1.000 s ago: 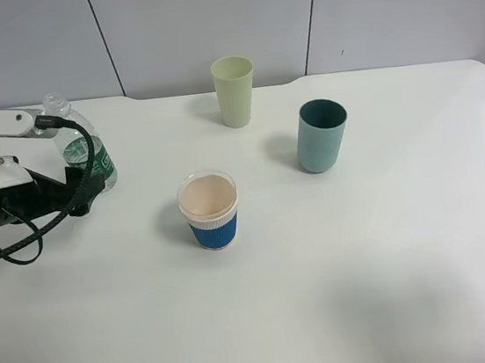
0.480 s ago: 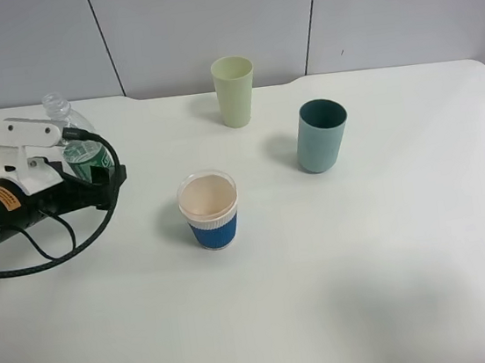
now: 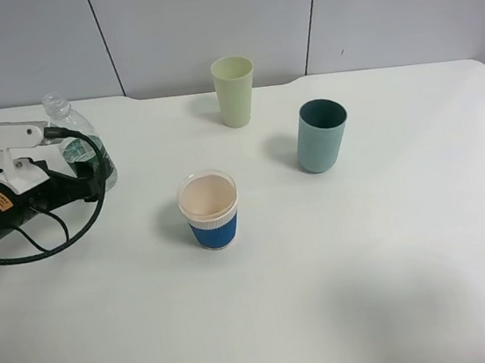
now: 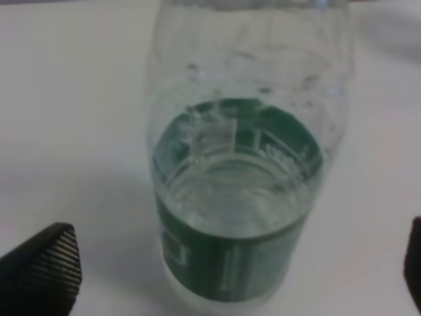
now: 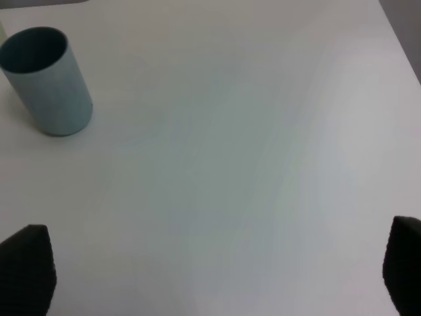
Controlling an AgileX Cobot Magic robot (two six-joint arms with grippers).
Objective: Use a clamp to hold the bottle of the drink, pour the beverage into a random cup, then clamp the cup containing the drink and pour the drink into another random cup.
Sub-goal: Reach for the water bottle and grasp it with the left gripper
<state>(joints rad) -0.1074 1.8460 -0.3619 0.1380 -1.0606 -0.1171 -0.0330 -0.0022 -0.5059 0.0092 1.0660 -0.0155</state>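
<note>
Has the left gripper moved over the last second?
Yes. The left gripper edged right, then drew back left; its open jaws now flank the bottle, which stayed put.

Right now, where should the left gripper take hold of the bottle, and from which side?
Probably best to grip the bottle on its green label band, coming in level from the side where the left gripper stands, open jaws flanking it. The bottle is upright and straight-walled there; above, it narrows to the neck.
</note>
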